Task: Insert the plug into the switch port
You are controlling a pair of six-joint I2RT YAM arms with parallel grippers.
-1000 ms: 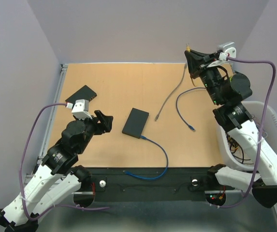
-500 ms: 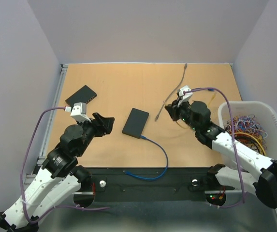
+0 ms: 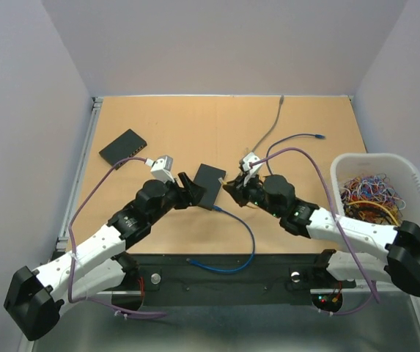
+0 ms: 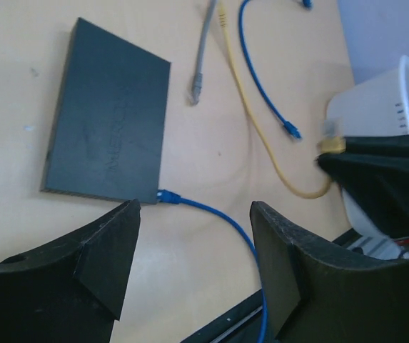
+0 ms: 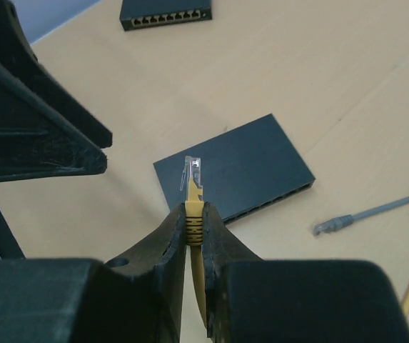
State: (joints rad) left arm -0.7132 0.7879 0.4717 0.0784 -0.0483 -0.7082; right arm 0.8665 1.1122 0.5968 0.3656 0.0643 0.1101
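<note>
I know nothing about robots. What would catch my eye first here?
Probably the right gripper, pinching a yellow cable so its clear plug pokes out past the fingertips, beside the black switch at mid-table. The left gripper hangs open on that switch's other side, and a white bin of tangled coloured cables sits at the right edge.

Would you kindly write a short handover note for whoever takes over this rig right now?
Left gripper: open, holding nothing, close to the flat black network switch mid-table.
Right gripper: shut on the yellow cable just behind its clear plug, which points toward that switch.
Done: plug picked up and brought near. A blue cable already occupies a port at the switch's corner.
Left: align the plug with a free port and push it in.
</note>
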